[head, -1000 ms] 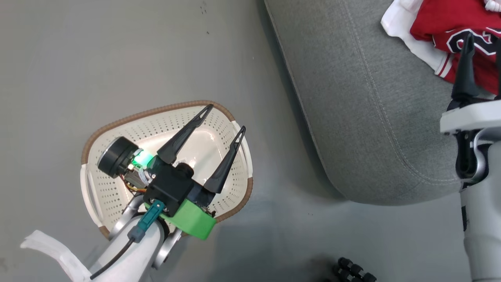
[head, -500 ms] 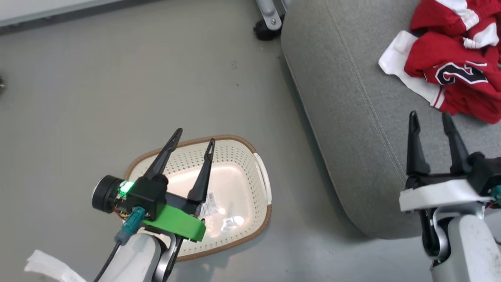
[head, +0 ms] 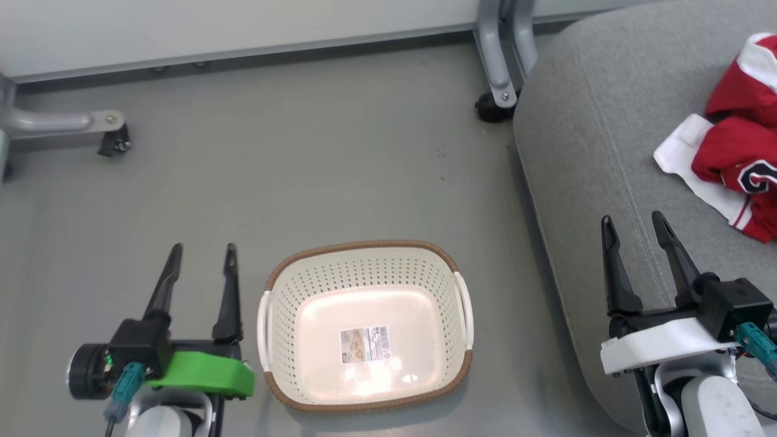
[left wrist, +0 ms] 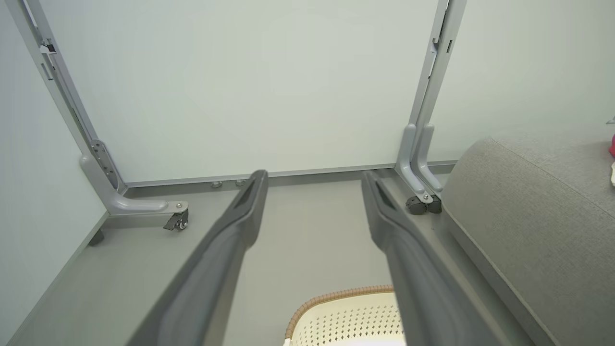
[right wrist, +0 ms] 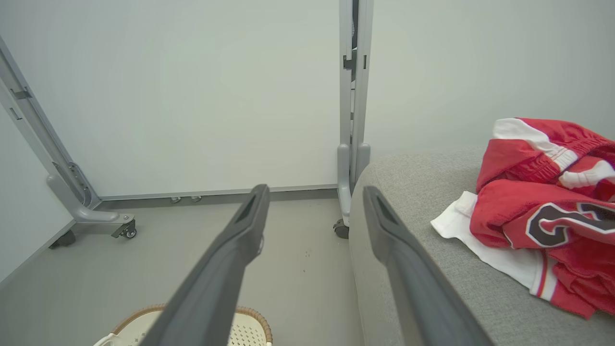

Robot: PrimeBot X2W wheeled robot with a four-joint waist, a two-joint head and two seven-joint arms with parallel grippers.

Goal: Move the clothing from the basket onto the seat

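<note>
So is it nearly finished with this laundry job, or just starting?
It looks finished. Done: the basket holds only its label sticker, and the red clothing lies on the grey seat. In hand: nothing; the left gripper and right gripper are both open and empty. Left: nothing that I can see.

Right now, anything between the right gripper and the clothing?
Nothing visible. The right gripper, open, hangs over the near edge of the seat, and just bare grey cushion separates it from the clothing, which already lies on the seat. The basket holds just its label sticker.
</note>
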